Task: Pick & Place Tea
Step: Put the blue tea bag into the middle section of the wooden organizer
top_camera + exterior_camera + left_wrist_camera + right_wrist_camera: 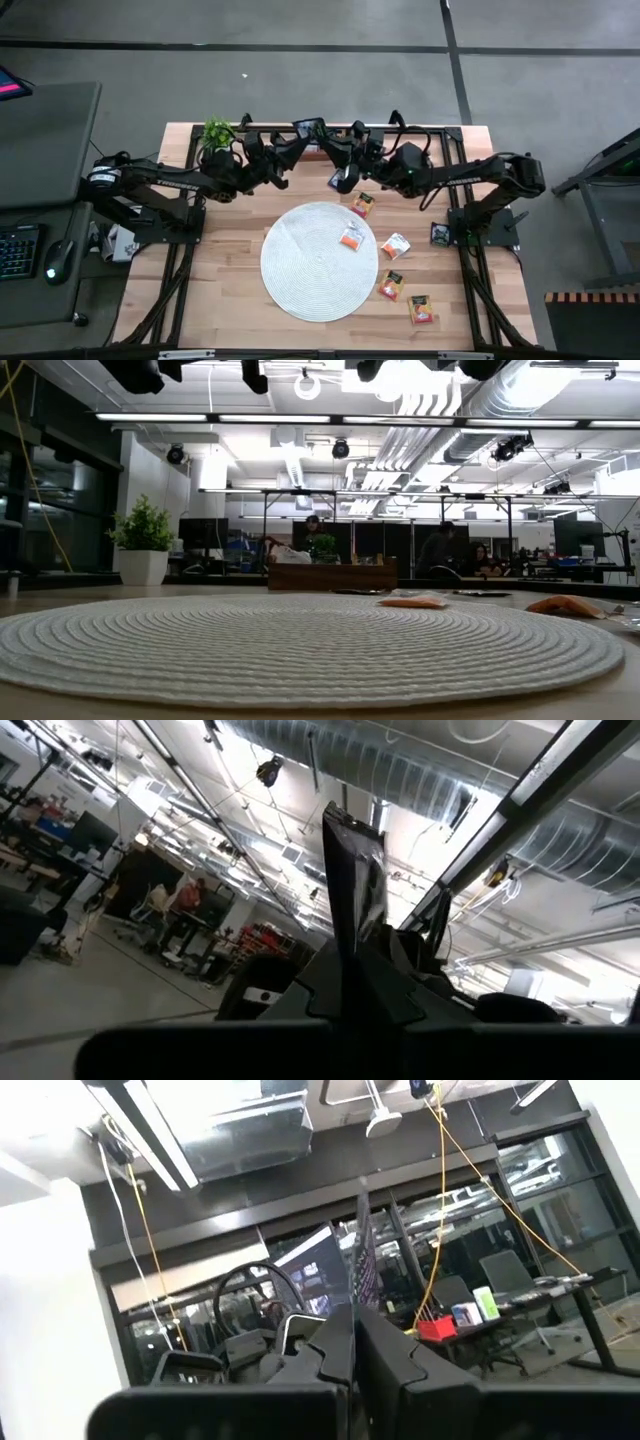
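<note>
Both arms are raised over the far edge of the table. My left gripper [350, 970] is shut on a black tea sachet [355, 890], which shows in the high view as a dark sachet [308, 127]. My right gripper [355, 1325] is shut on the same dark sachet [362, 1265], seen edge-on. Loose sachets lie flat: a white-and-orange one [351, 237] on the round white mat [318, 262], and an orange one [362, 204], a white one [396, 245], two red-orange ones [391, 285] [420, 308] and a black one [440, 234] on the wood. The wooden tray [332, 575] stands at the far edge. My left gripper pinches the black sachet between its two fingers by its lower edge [348, 952]. The sachet stands out beyond the fingertips, lifted clear of the table, and the fingers slant upward toward the ceiling. My right gripper pinches the same sachet by one edge [357, 1308]. The sachet stands edge-on past the fingertips, lifted clear.
A small green plant [217, 131] stands at the table's far left corner, close to the left arm. The arm bases sit at the left and right edges. Bare wood shows along the near edge and left of the mat. People sit in the room beyond the table.
</note>
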Controlling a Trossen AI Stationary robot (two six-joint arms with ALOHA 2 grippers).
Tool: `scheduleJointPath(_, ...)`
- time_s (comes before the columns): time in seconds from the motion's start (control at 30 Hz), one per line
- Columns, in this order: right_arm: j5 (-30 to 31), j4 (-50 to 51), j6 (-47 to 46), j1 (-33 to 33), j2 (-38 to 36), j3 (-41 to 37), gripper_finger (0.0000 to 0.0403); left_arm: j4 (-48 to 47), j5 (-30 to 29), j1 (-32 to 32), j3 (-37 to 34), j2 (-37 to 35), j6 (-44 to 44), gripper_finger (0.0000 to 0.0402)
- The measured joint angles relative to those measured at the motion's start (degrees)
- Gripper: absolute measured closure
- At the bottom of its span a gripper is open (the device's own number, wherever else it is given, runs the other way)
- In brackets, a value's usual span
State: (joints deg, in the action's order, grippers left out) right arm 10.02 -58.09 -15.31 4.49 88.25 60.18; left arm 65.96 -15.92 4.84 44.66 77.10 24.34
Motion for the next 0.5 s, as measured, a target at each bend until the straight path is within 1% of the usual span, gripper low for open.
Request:
scheduleJointPath(0.1, 0.5, 3.3, 1.1, 0.0, -1.5, 0.0, 0.0402, -0.8, 0.0, 0.0, 0.0, 0.0, 0.1, 0.0373)
scheduleJointPath(0.2, 0.4, 4.4, 1.8, 0.0, -2.9, 0.0, 0.0402, -3.3, -0.5, 0.0, 0.0, 0.0, 0.3, 0.0338)
scheduleJointPath(0.33, 1.1, 8.0, 2.0, 0.0, -4.7, 0.1, 0.0402, -7.7, -0.5, 0.0, -0.1, 0.0, 1.9, 0.027)
scheduleJointPath(0.43, 2.5, 13.7, 2.5, 0.4, -6.3, 0.1, 0.0402, -12.1, -0.3, 0.0, -0.1, 0.0, 4.8, 0.0212)
scheduleJointPath(0.5, 2.5, 18.1, 2.0, 1.1, -7.5, 0.1, 0.0402, -15.9, 0.9, 0.0, -0.1, 0.0, 7.7, 0.0175)
